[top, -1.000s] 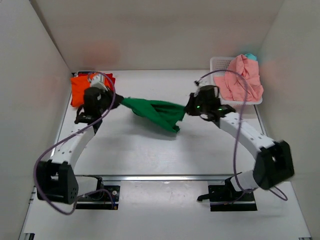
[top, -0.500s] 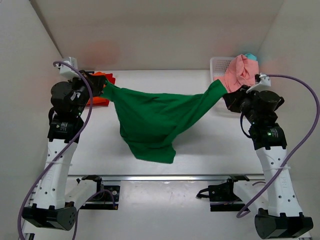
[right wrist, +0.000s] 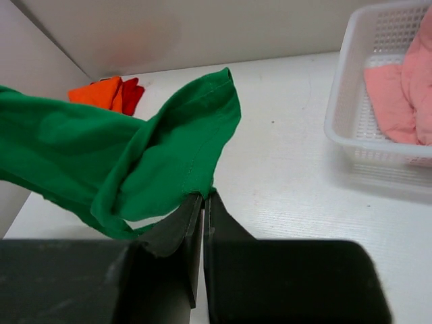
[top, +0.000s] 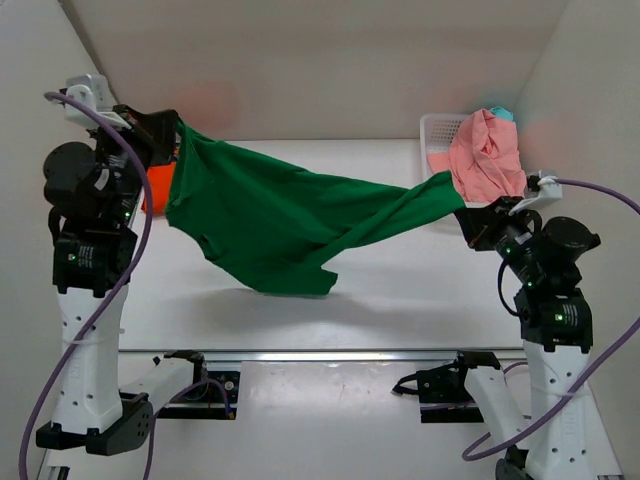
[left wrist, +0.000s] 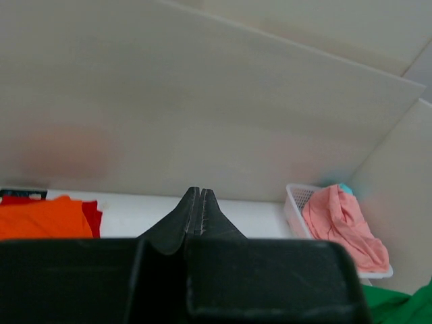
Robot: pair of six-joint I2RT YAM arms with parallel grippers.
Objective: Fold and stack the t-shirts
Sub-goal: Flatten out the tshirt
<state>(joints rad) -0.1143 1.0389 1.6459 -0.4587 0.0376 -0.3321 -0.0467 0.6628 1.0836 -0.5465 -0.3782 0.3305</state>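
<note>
Evidently light and limp, the dark green t-shirt (top: 265, 215) sags between the left end effector (top: 173, 129) and right end effector (top: 466, 212), both clamped on its edges; we judge the hems grip best.

I held the dark green t-shirt (top: 270, 225) stretched in midair between my left gripper (top: 172, 130), raised high, and my lower right gripper (top: 466, 214).

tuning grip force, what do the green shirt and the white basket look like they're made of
Green shirt: soft matte knit cloth, likely cotton jersey, though the fibre is unclear; it sags and creases where it hangs, and a stitched hem shows. White basket: rigid moulded plastic, faintly glossy, going by its lattice of small holes and smooth rim.
</note>
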